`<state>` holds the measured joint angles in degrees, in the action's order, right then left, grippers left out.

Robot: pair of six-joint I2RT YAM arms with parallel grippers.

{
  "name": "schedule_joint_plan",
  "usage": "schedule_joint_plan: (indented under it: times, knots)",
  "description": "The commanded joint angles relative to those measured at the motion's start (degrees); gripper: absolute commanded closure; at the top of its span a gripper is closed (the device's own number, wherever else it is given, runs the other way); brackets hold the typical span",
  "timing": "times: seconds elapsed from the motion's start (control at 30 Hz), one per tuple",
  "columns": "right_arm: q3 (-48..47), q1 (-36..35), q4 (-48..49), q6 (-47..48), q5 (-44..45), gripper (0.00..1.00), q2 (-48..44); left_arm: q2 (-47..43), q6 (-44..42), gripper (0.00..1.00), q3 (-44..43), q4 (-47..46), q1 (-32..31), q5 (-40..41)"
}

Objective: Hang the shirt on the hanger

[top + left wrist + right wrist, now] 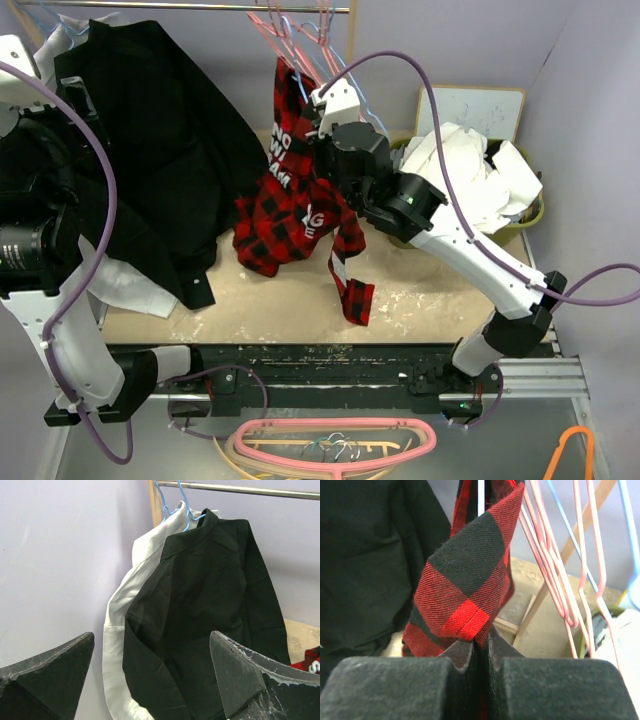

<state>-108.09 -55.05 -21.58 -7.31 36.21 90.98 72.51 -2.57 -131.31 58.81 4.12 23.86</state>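
The red-and-black plaid shirt (pixel 290 190) hangs bunched at the middle of the table, its top up by the rail and white letters showing. My right gripper (pixel 481 642) is shut on a fold of the shirt (pixel 465 575); in the top view it (pixel 322 118) is at the shirt's upper right edge. Thin light-blue hanger wire (pixel 372 108) shows just right of the gripper, and in the right wrist view (pixel 628 525) beside the shirt. I cannot tell if it is inside the shirt. My left gripper (pixel 152 634) is open and empty, facing the hanging black shirt.
A big black shirt (pixel 150 130) and a white garment (pixel 120 620) hang on blue hangers from the metal rail (pixel 200 6). Pink hangers (pixel 547 555) hang next to the plaid shirt. A bin of white cloths (pixel 470 170) stands at the back right. More hangers (pixel 330 440) lie below the table's front edge.
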Motion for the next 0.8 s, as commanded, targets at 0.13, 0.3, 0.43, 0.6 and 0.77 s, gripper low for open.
schedule_joint_plan:
  times: [0.13,0.3,0.43,0.6,0.77]
  knots:
    - [-4.46,-1.29,15.05,7.57,-13.95,1.0,-0.69,-2.81,-1.12,0.01,2.44,-3.84,0.4,-1.18]
    - [-17.04,0.33,12.24,6.48,-18.48,1.0,6.16,-3.15,-2.71,0.01,1.85,-3.74,0.76,-1.18]
    - [-25.97,0.85,10.65,6.14,-18.25,1.0,12.51,-3.02,-3.56,0.01,1.74,-4.42,0.8,0.37]
    - [-36.23,1.43,6.6,4.88,-12.57,1.0,20.39,-2.59,-3.93,0.01,1.9,-4.83,0.71,0.34]
    - [-39.19,1.52,6.76,5.52,-6.44,1.0,23.59,-1.95,-3.9,0.01,1.73,-4.63,0.71,-0.1]
